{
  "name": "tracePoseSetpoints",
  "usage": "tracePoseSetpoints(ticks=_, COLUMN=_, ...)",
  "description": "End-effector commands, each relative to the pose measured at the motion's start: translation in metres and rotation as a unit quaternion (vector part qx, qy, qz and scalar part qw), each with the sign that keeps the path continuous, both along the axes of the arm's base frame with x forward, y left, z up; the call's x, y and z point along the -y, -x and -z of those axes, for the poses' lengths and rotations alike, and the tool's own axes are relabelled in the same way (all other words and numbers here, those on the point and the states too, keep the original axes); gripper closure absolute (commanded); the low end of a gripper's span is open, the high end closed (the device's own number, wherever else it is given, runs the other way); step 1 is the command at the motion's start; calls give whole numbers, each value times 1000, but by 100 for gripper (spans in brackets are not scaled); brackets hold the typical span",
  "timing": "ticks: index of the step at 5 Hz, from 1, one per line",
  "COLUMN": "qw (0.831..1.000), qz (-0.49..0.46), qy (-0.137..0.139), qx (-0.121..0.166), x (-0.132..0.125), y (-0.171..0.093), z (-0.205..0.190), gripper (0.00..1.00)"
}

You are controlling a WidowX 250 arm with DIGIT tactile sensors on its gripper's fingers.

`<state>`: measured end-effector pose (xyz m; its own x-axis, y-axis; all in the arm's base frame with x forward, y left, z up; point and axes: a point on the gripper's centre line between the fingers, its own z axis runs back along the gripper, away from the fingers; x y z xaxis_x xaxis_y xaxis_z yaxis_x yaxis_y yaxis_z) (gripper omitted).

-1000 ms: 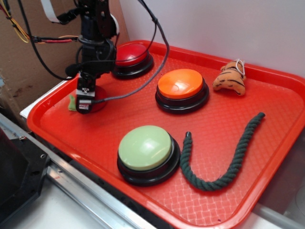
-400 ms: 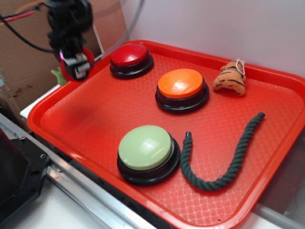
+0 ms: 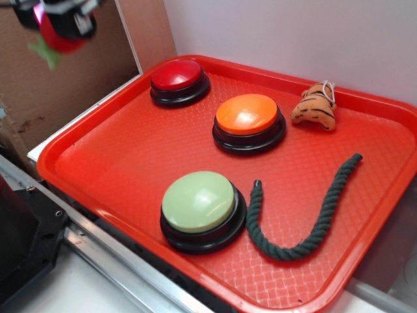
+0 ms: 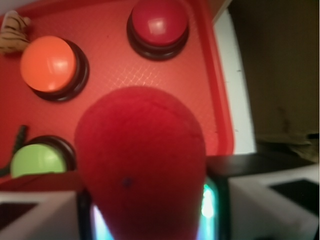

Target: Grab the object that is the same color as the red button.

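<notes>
We log the small red plush strawberry [image 3: 57, 39] at the extreme upper left of the exterior frame, blurred, off the surface and well apart from everything below, its green leafy tip pointing down-left. In the wrist view the strawberry [image 4: 142, 165] fills the lower centre of the frame as a fuzzy, rounded red mass with its broad end uppermost; the leafy tip is not visible there. We note the red button [image 3: 179, 76] in the upper centre-left of the exterior frame: a dark-red dome on a black circular base, upright. In the wrist view the button [image 4: 159, 22] sits at top centre, a pale highlight on its dome.
</notes>
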<state>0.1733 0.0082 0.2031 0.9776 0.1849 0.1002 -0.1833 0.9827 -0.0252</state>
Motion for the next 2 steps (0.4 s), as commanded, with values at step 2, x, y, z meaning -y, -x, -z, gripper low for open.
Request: tracePoseSetpoints(ticks=2, qw=990, qz=139, qy=-21, qx=4, x=18, y=-8, z=-61, gripper=100)
